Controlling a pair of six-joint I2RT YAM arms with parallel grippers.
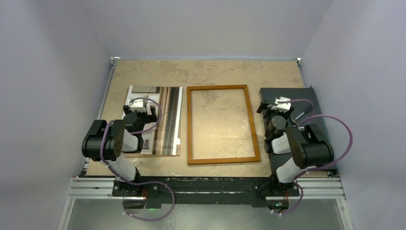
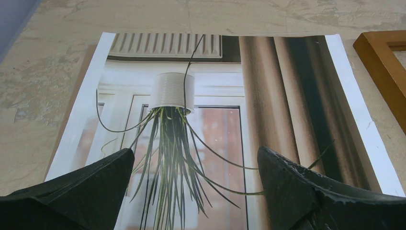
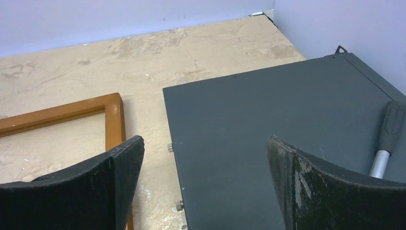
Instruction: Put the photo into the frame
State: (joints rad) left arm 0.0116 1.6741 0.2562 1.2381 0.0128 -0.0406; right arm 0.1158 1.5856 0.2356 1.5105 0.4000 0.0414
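Note:
The photo (image 1: 163,120) lies flat, picture side up, on the left of the table; the left wrist view shows its print of a hanging plant, a window and beige curtains (image 2: 215,110). Just right of it lies the frame (image 1: 222,123), an orange-brown wooden rectangle with bare table inside; one corner shows in the left wrist view (image 2: 385,62) and another in the right wrist view (image 3: 112,112). My left gripper (image 1: 140,111) hovers over the photo, open and empty (image 2: 196,165). The right gripper (image 1: 272,109) hangs open, with nothing between its fingers, over the left edge of a black slab (image 3: 203,153).
The black rectangular slab (image 1: 306,103) lies at the right of the table (image 1: 210,72), with a grey-handled tool (image 3: 389,139) on it and small bolts along its left edge. A brown board's edge (image 2: 72,103) shows under the photo. Purple-grey walls enclose the table.

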